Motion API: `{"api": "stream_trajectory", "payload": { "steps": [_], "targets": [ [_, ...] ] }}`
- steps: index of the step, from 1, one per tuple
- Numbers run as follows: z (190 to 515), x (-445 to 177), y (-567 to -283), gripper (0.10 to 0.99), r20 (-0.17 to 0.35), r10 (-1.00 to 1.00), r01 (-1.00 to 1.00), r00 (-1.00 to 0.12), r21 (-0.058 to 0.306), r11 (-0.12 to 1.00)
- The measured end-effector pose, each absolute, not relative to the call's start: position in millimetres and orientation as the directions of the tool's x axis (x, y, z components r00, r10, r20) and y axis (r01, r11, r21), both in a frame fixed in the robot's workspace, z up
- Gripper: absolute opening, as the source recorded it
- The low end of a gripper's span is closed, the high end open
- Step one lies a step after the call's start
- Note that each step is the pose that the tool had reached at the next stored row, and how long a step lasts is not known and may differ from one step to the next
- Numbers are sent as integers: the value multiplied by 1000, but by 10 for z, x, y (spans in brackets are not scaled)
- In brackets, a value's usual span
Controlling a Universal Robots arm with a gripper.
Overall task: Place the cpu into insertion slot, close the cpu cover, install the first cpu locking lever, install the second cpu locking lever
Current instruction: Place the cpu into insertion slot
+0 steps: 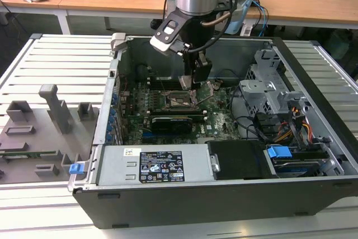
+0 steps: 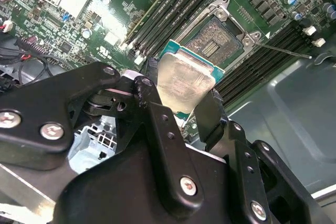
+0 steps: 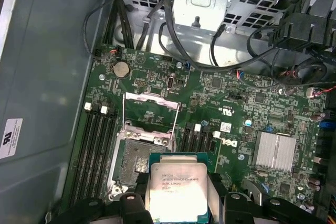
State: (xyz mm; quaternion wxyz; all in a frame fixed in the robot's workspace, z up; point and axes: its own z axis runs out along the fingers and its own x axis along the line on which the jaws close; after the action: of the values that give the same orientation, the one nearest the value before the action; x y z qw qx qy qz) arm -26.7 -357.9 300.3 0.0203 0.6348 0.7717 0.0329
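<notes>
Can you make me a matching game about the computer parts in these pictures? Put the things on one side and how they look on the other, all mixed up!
1 cpu
2 insertion slot
3 cpu cover
4 coin battery

A round and silver
B swung open
C held by the gripper
D bare, nothing in it

Pairs: 1-C, 2-D, 3-B, 4-A

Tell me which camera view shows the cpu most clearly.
The first wrist view: the cpu faces the camera squarely, silver side up, in the end effector near the insertion slot. The second wrist view shows it slanted between the fingers; the exterior view, a pale patch under the end effector.
</notes>
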Motion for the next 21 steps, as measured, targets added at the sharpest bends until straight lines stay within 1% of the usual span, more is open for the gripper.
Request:
{"api": "stream_trajectory", "payload": {
  "steps": [21],
  "targets": [
    [2900, -267, -3579, 525, 8, 982, 980, -187, 75, 186]
  ]
}}
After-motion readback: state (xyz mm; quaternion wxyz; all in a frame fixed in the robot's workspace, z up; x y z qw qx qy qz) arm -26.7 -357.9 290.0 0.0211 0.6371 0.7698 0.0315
